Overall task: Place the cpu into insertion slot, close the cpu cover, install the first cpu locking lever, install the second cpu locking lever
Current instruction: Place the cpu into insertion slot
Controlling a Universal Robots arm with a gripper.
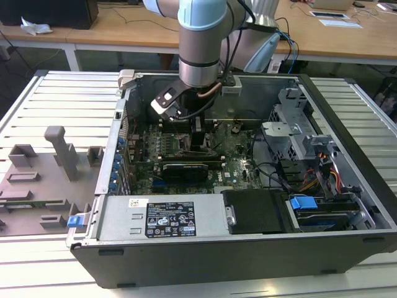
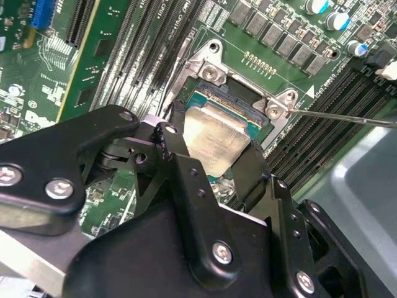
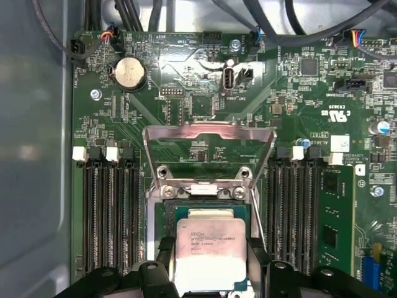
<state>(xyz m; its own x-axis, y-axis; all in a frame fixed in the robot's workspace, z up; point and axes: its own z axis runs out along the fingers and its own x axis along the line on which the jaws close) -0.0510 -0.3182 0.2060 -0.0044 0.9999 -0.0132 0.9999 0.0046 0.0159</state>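
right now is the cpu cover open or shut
Open. In the first wrist view the cpu cover is swung back off the insertion slot, green board showing through its window, and the cpu is uncovered.

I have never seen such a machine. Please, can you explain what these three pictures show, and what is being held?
A robot arm reaches into an open computer case lying on a slatted table; that picture comes from a camera off the arm. The other two come from cameras near the arm's wrist, looking at the green circuit board. The black pincer grips a small silver chip by two opposite edges, over its square socket. The socket's metal cover is folded open.
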